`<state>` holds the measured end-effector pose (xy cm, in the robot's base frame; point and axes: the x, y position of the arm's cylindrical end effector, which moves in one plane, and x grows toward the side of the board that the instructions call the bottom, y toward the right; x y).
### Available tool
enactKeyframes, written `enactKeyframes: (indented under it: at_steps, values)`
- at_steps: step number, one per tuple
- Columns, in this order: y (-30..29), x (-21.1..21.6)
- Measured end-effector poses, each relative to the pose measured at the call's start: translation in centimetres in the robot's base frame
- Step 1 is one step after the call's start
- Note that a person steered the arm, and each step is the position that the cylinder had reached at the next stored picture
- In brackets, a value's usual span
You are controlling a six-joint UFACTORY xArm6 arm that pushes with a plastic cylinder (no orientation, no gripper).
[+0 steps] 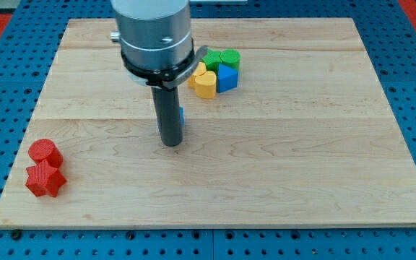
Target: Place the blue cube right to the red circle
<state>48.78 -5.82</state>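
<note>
A blue cube [182, 116] is mostly hidden behind my rod near the board's middle; only a thin blue sliver shows at the rod's right edge. My tip [170, 144] rests on the board just in front of and slightly left of it, seemingly touching it. The red circle [44, 151] sits near the view's lower left, far to the left of the cube and tip. A red star [45, 179] lies right below the red circle, touching it.
A cluster sits at the view's top middle: a yellow heart [205, 82], another blue block [227, 77], a green circle [230, 58] and a green block [212, 60]. The wooden board [302, 159] lies on a blue perforated table.
</note>
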Motion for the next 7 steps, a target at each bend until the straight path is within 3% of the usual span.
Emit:
enactKeyframes:
  at_steps: [1, 2, 3, 4, 5, 6, 7]
  values:
    - [6.1, -1.4]
    - [5.7, -5.9]
    - [-1.1, -6.6]
    - [-6.4, -2.1]
    - [-8.6, -2.1]
    - [-4.4, -5.1]
    - [0.2, -2.2]
